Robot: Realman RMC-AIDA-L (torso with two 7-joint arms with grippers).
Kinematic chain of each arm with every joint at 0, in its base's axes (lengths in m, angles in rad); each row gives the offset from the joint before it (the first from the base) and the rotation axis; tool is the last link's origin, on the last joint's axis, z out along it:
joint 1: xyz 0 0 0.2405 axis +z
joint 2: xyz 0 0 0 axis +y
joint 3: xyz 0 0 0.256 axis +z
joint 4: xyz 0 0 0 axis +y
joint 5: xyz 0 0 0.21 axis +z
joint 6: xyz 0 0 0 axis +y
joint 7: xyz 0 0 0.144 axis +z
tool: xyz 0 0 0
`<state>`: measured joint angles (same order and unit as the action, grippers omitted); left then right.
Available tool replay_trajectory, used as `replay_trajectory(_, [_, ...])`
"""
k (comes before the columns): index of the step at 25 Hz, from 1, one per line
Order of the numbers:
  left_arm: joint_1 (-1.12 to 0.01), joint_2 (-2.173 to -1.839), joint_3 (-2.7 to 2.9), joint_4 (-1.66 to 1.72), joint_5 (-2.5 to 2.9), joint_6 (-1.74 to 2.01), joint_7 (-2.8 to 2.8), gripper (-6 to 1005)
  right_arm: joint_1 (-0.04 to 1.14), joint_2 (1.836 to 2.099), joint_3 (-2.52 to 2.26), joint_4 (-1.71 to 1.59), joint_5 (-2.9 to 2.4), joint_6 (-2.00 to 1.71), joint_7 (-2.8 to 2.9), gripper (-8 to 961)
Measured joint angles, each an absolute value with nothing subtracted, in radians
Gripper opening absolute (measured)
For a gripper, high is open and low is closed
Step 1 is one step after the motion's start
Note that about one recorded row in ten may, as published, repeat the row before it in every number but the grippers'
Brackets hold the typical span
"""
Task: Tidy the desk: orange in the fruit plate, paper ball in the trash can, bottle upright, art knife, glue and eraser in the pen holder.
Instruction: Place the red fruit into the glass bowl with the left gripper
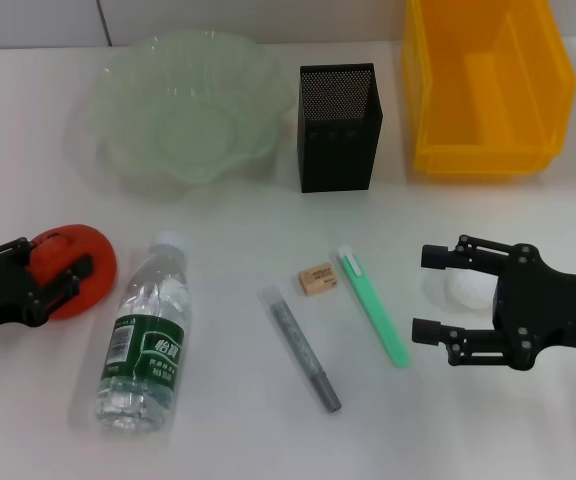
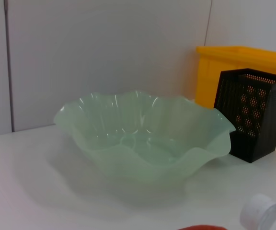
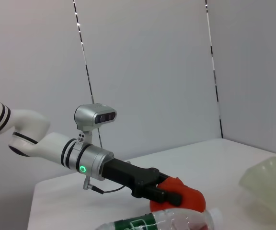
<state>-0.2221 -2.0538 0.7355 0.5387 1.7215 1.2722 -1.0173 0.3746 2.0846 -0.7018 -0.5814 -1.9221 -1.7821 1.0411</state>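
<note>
- Left gripper (image 1: pixel 56 275), at the near left of the desk (image 1: pixel 228 440), is closing around the orange (image 1: pixel 83 262).
- Bottle (image 1: pixel 146 335) lies on its side just right of the orange; the fruit plate (image 1: pixel 183 105) sits farther back.
- Grey glue (image 1: pixel 301 347), eraser (image 1: pixel 317 279) and green art knife (image 1: pixel 373 305) lie in front of the black pen holder (image 1: pixel 339 127).
- Right gripper (image 1: pixel 436 294) is spread wide above the paper ball (image 1: pixel 465 290), with the yellow trash can (image 1: pixel 486 85) far right.

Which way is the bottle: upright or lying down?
Lying down. The bottle rests on its side on the table, cap pointing toward the plate.
</note>
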Motion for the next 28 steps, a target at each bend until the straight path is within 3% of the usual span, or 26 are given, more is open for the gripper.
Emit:
replay_trajectory(9, [-0.234, -2.072, 0.726, 0.630, 1.652, 1.354, -1.078, 446, 0.373, 2.085, -0.694, -0.578, -1.922, -1.780, 1.041, 825])
replay_trajectory(10, [-0.262, -2.072, 0.729, 0.649, 1.582, 1.386, -1.093, 318, 0.373, 2.085, -0.694, -0.578, -1.922, -1.780, 1.041, 825])
replay_trajectory(12, [-0.283, -2.072, 0.729, 0.652, 1.553, 1.395, -1.097, 281, 0.373, 2.085, -0.693, -0.578, -1.921, -1.780, 1.041, 825])
replay_trajectory(17, [-0.458, -2.068, 0.728, 0.592, 1.507, 1.340, -1.095, 187, 0.374, 2.085, -0.693, -0.571, -1.921, -1.780, 1.041, 824])
replay_trajectory(18, [-0.539, -2.067, 0.732, 0.539, 1.514, 1.249, -1.091, 179, 0.375, 2.085, -0.693, -0.570, -1.921, -1.780, 1.042, 824])
replay_trajectory(23, [-0.666, -2.076, 0.772, 0.434, 1.518, 1.003, -1.065, 163, 0.374, 2.085, -0.693, -0.569, -1.920, -1.779, 1.047, 824])
replay_trajectory(28, [-0.690, -2.080, 0.811, 0.407, 1.507, 0.938, -1.051, 241, 0.373, 2.086, -0.693, -0.568, -1.917, -1.779, 1.053, 825])
